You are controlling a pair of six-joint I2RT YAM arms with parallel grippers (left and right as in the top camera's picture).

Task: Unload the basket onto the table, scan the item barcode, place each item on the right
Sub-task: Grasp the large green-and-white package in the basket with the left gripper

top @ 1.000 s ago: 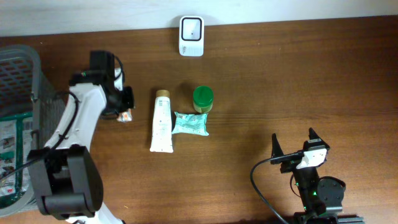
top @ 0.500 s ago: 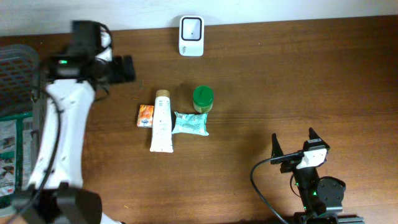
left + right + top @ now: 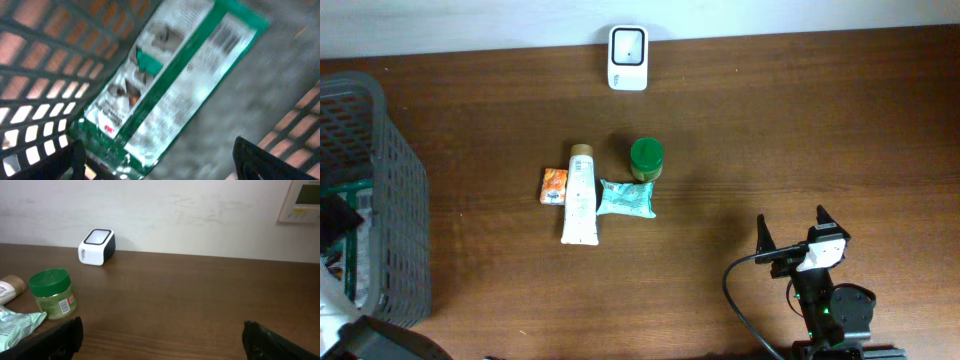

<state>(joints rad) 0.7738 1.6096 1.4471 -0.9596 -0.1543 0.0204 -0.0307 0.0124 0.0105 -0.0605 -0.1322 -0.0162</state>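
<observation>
Step looks like: fetch next item. Your left gripper [image 3: 160, 167] spread above green-white packet [image 3: 170, 85] in basket [image 3: 405, 200], far left. Next: descend, pinch packet, show barcode to scanner [image 3: 627, 57], top centre. Right gripper [image 3: 792, 232] spread.

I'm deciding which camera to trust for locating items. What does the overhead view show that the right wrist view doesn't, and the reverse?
Only overhead: the grey basket at the left edge and the orange packet beside the tube. Only right wrist: a white panel on the wall at upper right. Both: the wall, the scanner, the green-lidded jar, the teal pouch and the tube, though the wrist view catches just the tube's cap end.
</observation>
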